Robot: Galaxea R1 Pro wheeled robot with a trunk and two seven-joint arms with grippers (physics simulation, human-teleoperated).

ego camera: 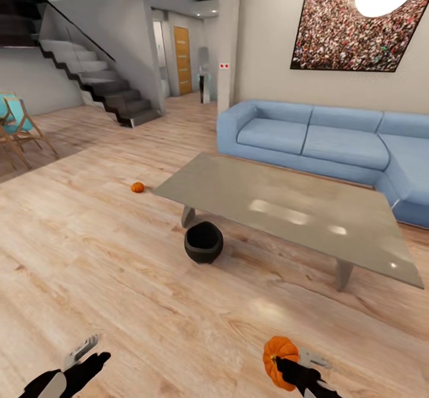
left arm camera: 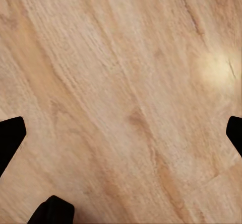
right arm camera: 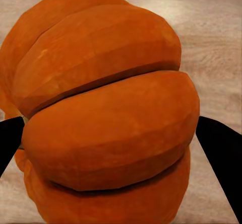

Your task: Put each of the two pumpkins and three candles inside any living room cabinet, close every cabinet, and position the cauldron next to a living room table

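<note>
My right gripper is shut on a bright-orange ribbed pumpkin at the bottom right of the head view; the same pumpkin sits between the two dark fingers in the right wrist view. A second small pumpkin lies on the wooden floor left of the table. The black cauldron stands on the floor beside the table's near left leg. My left gripper hangs open at the bottom left, with bare floor between its fingers. The cabinet and candles are out of view.
A blue corner sofa runs behind the table along the wall. Stairs rise at the back left, and a wooden folding chair with a teal seat stands at the far left. Open wooden floor lies in front of me.
</note>
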